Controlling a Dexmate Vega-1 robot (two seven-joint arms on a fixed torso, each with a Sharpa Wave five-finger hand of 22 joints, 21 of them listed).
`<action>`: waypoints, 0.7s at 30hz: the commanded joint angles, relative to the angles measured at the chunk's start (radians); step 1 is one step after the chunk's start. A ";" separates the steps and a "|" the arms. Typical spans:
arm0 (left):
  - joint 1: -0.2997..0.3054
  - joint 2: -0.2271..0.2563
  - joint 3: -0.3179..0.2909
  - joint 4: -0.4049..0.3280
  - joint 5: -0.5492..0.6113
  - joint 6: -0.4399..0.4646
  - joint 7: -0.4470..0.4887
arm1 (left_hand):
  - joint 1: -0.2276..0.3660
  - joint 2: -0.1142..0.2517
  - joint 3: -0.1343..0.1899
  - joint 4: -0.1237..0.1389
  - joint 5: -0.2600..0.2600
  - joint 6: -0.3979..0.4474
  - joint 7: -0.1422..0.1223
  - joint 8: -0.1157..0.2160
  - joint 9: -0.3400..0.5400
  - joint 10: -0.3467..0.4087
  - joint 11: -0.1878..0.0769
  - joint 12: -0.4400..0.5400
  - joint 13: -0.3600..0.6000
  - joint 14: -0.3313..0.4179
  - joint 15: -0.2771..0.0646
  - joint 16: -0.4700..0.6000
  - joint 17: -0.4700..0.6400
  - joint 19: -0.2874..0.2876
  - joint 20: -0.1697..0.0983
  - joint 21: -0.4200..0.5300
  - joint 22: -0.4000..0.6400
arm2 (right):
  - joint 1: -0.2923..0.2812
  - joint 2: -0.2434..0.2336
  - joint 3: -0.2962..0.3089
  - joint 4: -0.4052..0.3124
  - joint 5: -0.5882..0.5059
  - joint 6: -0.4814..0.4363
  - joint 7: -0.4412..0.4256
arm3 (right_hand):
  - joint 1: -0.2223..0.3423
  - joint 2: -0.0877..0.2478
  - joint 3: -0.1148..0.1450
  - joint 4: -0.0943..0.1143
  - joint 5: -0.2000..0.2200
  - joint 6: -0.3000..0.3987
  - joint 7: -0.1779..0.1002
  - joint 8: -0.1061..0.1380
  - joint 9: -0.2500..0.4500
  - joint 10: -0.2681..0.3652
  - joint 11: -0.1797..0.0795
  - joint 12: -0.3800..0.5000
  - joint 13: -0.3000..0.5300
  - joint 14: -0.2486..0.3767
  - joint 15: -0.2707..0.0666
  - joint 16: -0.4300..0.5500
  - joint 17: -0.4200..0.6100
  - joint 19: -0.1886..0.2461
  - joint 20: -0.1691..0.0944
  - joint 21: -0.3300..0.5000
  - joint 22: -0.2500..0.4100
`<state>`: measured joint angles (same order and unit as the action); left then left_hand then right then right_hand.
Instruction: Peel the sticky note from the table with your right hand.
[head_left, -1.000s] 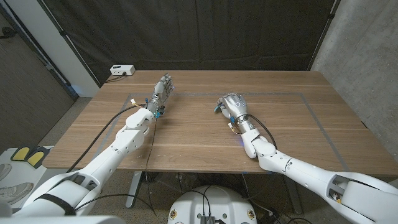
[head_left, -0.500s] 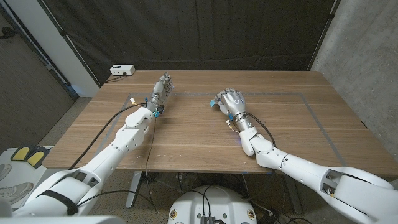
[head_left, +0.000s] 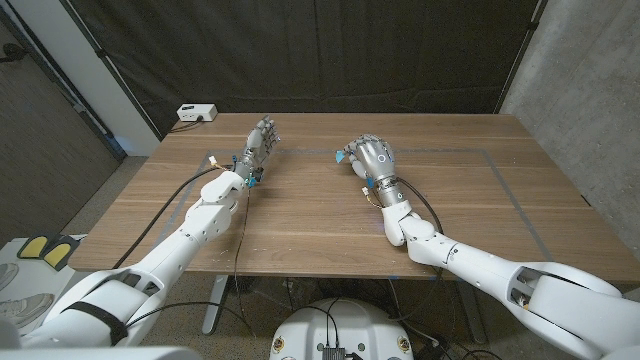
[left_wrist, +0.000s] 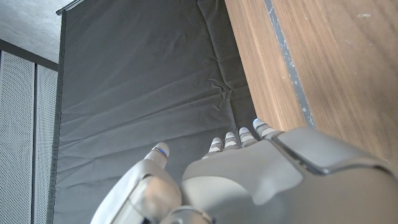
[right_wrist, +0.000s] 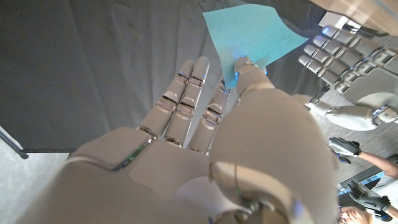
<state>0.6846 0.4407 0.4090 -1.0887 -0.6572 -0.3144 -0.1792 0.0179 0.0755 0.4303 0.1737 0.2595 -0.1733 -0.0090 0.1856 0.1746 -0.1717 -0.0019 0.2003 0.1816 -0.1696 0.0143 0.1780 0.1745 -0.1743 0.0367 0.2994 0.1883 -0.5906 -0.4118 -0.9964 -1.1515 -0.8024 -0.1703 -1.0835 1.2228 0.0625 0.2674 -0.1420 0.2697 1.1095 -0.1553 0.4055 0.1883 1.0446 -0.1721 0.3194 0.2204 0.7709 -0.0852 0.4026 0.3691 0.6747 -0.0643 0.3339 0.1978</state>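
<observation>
As the right hand (head_left: 372, 158) rises at the frame's centre, it pinches the blue sticky note (right_wrist: 252, 34) between thumb and a finger, the sheet hanging free of the table (head_left: 330, 215); the peel appears done. Compared with a second earlier, this hand sits higher and further up-frame, note lifted. Left of centre, the left hand (head_left: 258, 143) stands unchanged, holding nothing, fingers loosely apart.

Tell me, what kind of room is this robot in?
Probably a robot test lab. A black curtain hangs behind a wooden table with taped lines, cables trail off the arms, and the right hand pinches a blue sticky note in its fingers.
</observation>
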 joint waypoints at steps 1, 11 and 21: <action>-0.004 0.003 -0.007 0.012 -0.007 -0.010 -0.016 | -0.002 0.053 -0.005 -0.001 0.007 -0.005 -0.002 -0.002 0.001 -0.051 0.002 0.002 0.002 -0.101 -0.002 0.006 0.003 0.004 0.004 -0.003 0.004 | -0.013 0.027 0.057 0.001 0.011 0.054 -0.034 | 0.007 0.005 -0.003 0.000 0.000 0.001 0.001 -0.003 0.004 0.008 0.000 -0.003 0.006 0.014 -0.156 -0.008 0.002 0.012 -0.029 0.011 0.005; -0.005 0.001 -0.012 0.021 -0.011 -0.025 -0.027 | -0.001 0.054 -0.007 -0.001 0.008 -0.003 -0.002 -0.001 0.001 -0.050 0.003 0.002 0.002 -0.099 -0.002 0.006 0.003 0.005 0.004 -0.004 0.005 | -0.056 0.050 0.155 -0.044 -0.017 0.093 -0.034 | 0.007 0.006 -0.008 0.000 0.000 0.001 0.001 -0.006 0.004 0.006 -0.002 -0.006 0.008 0.017 -0.156 -0.013 0.004 0.010 -0.030 0.014 0.006; 0.000 0.002 -0.014 0.020 -0.015 -0.036 -0.037 | -0.001 0.054 -0.008 -0.001 0.009 -0.003 -0.003 -0.001 0.001 -0.050 0.004 0.002 0.002 -0.099 -0.001 0.006 0.003 0.006 0.003 -0.005 0.005 | -0.067 0.036 0.185 -0.098 0.005 0.101 -0.034 | 0.007 0.007 -0.013 0.000 0.000 0.002 -0.002 -0.008 0.004 0.008 -0.002 -0.008 0.010 0.018 -0.156 -0.018 0.005 0.007 -0.032 0.016 0.006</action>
<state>0.6812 0.4420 0.3979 -1.0704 -0.6676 -0.3392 -0.2063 0.0179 0.0755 0.4265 0.1697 0.2594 -0.1733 -0.0090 0.1856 0.1745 -0.1717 -0.0019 0.2003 0.1817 -0.1696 0.0143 0.1780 0.1745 -0.1743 0.0367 0.2958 0.1883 -0.6402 -0.3711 -0.8567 -1.2013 -0.8071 -0.0852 -1.1145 1.2227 0.0623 0.2591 -0.1446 0.2698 1.1094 -0.1554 0.3979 0.1881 1.0444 -0.1719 0.3125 0.2259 0.7783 -0.0860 0.3865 0.3689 0.6747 -0.0643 0.3455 0.2026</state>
